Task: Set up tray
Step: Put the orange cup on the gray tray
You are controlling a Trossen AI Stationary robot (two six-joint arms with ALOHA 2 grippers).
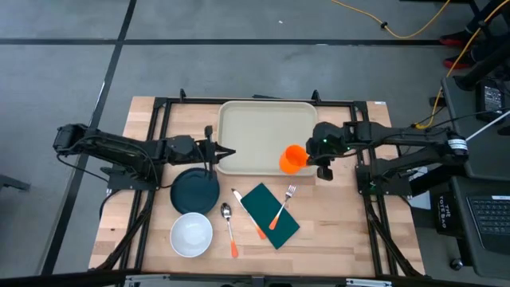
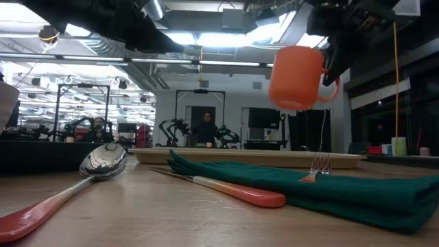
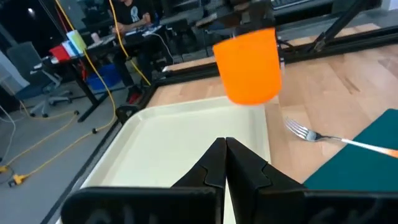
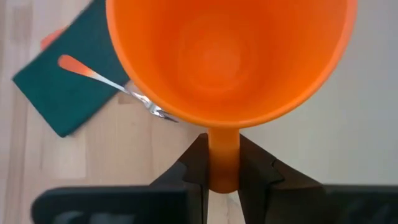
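hanging above the tray's (image 1: 263,127) near right corner, an orange cup (image 1: 292,159) is pinched by its handle in the right gripper (image 4: 222,180). the tray's bed lies bare. the left gripper (image 1: 225,152), jaws closed on nothing, sits at the tray's left edge. nearby: dark plate (image 1: 195,190), white bowl (image 1: 191,234), spoon (image 1: 229,228), knife (image 1: 249,214), and a fork (image 1: 282,206) on the green napkin (image 1: 269,215).

Trays: one beige tray (image 1: 259,131) was on the table.
Cups: one orange cup (image 1: 292,159).
Plates: one dark plate (image 1: 194,190).
Bowls: one white bowl (image 1: 191,235).
Napkins: one green napkin (image 1: 271,215).
Forks: one fork (image 1: 282,206).
Spoons: one spoon (image 1: 229,229).
Knives: apparently one knife (image 1: 248,214), partly hidden.
Grippers: two, the left gripper (image 1: 225,152) and the right gripper (image 1: 317,159).
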